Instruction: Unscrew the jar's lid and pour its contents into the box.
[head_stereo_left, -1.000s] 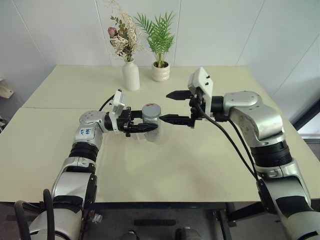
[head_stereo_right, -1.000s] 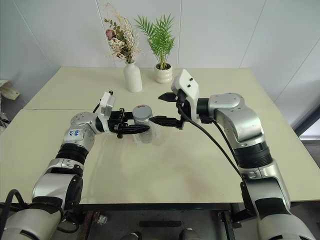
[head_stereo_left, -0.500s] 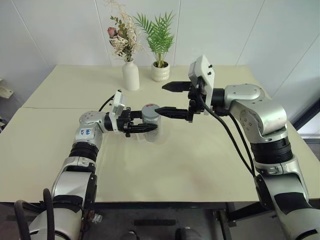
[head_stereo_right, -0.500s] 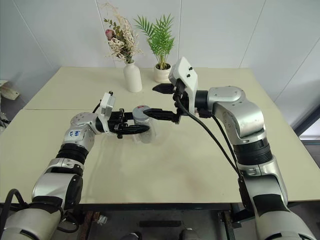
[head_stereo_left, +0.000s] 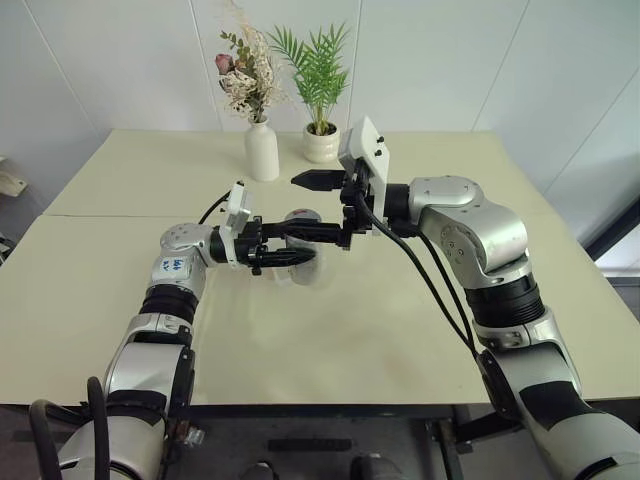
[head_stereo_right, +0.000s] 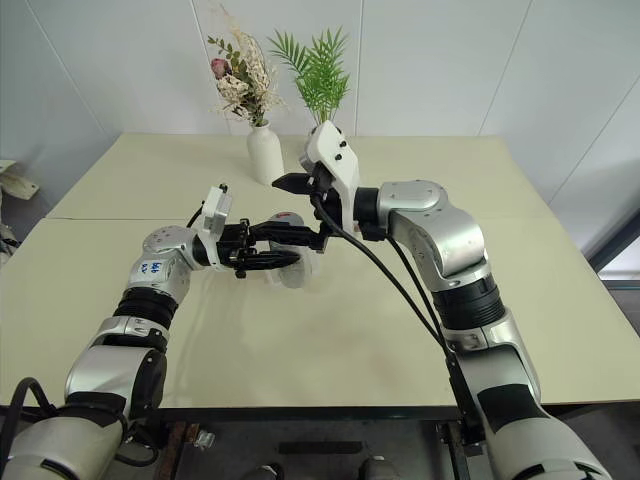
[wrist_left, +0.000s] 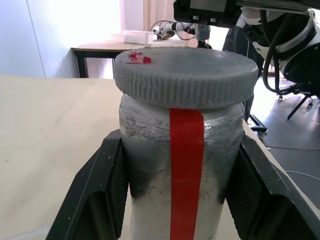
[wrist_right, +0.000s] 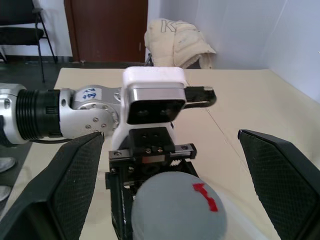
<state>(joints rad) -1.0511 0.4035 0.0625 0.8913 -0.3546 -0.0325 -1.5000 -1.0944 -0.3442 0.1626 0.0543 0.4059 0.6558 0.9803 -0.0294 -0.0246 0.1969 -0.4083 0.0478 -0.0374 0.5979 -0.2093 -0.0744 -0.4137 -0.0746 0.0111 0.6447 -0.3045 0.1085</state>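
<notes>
Right hand (head_stereo_left: 305, 205): shifted toward the robot's left since a second ago; then off to one side of the jar, now straddling the lid, one finger beyond it, one finger on the near side. Fingers spread wide, released, gripping nothing.
Left hand (head_stereo_left: 283, 247): position unchanged from a second ago. Clenched on the jar, fingers (wrist_left: 95, 192) pressed to both sides of its body below the lid.
Jar (wrist_left: 180, 195): upright, held in the left hand above the bench, near the middle of the bench. Silvery-clear wall, red stripe running down the side.
Lid (wrist_left: 184, 76): grey, ribbed edge, seated on the jar, a small red mark on top. In place as before.
Jar contents: wall frosted and smeared; a few dark specks low on the wall, cannot tell if inside or on the surface.
Box (head_stereo_left: 312, 272): faint clear tray on the bench just beneath and behind the jar; contents cannot be told.
Bench (head_stereo_left: 400, 320): cream top.
White vase (head_stereo_left: 261, 152): far edge of bench, dried flowers in it.
White pot (head_stereo_left: 321, 146): beside the vase, green palm-like plant in it.
</notes>
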